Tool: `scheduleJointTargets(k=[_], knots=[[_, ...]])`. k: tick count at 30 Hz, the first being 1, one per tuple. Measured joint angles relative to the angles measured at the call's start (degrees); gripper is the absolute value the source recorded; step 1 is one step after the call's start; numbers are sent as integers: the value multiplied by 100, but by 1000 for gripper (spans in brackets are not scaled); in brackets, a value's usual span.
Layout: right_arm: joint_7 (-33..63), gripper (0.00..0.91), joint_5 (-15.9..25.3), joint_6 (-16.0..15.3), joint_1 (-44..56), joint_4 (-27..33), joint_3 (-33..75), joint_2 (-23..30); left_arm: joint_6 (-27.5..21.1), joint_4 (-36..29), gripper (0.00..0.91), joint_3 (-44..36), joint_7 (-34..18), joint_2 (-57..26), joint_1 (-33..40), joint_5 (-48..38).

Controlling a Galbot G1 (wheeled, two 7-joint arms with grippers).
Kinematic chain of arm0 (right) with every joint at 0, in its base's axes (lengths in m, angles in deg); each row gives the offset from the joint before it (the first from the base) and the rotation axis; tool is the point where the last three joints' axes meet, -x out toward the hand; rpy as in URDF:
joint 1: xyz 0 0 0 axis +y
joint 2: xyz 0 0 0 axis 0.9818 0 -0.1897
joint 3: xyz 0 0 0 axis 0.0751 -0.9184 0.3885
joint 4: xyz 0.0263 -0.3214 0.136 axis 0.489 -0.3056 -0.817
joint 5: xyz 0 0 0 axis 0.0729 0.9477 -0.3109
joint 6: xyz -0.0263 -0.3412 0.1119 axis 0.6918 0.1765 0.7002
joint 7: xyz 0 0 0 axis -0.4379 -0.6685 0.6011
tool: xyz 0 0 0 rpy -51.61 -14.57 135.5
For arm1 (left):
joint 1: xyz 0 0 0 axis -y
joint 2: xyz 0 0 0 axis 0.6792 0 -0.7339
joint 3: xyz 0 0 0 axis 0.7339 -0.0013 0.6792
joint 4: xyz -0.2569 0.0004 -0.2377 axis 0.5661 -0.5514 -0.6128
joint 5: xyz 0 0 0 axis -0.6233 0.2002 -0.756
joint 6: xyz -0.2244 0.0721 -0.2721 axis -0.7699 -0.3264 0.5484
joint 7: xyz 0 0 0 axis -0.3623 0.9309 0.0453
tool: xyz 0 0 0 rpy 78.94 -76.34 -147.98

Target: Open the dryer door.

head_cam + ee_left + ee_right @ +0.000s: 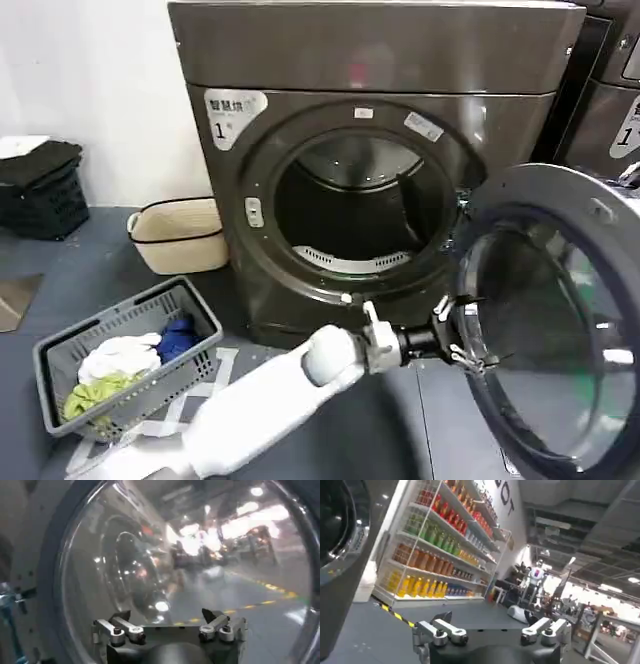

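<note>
Left gripper (462,330), black with black-tipped fingers on silver links on a white arm, is reaching to the inner edge of the large round porthole door (555,320) and sitting against its grey plastic inner ring; in the left wrist view its fingers (122,629) are standing spread apart, facing the clear domed glass and pinching nothing. That door is hanging wide open to the right of the big dark grey-brown metallic dryer (370,160), hinged at the side of the opening, its inner face turned toward the robot and its round plane standing upright. On the dryer's front, at upper left, a white sticker (234,113) is showing a "1" under small characters too fine to read. The ribbed steel drum (355,205) is lying exposed behind the round opening. Right gripper (490,630) is hanging away from the dryer, fingers spread, facing store shelves of coloured bottles (437,550). A grey plastic basket of laundry (125,355) is sitting left of the dryer.
</note>
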Motion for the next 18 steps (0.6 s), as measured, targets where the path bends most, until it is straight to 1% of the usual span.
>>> scheduleJointTargets(k=[6,8,13,18], knots=[[276,907,139,16,-31,95,131,-2,21,349,907,-148,7,309,243,-10],[412,907,264,-5,-46,145,181,-2,35,456,907,-176,20,403,311,-12],[776,907,393,-157,-50,353,385,-3,61,704,907,-232,37,586,460,-12],[1077,907,539,-136,-5,635,596,-2,63,881,907,-286,47,762,588,-25]])
